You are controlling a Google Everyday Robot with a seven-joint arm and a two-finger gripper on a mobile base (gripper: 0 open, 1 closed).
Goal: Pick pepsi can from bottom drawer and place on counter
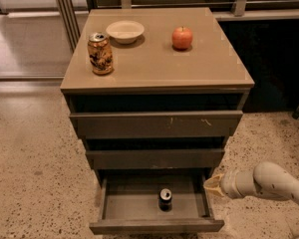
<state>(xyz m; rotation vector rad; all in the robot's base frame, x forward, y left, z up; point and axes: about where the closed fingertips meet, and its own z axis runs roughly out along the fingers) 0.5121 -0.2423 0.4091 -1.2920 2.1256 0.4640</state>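
Observation:
The pepsi can (165, 198) stands upright, silver top up, in the middle of the open bottom drawer (124, 210). The drawer is pulled out from the grey-brown cabinet. The counter (189, 63) is the tan glossy top of the cabinet. My gripper (213, 185) is at the end of the white arm coming in from the lower right. It sits beside the drawer's right wall, a short way right of the can and apart from it.
On the counter stand a gold-and-brown patterned can (99, 53) at the left, a white bowl (125, 31) behind it, and a red apple (182, 38) at centre right. The two upper drawers (154, 124) are shut. Speckled floor surrounds the cabinet.

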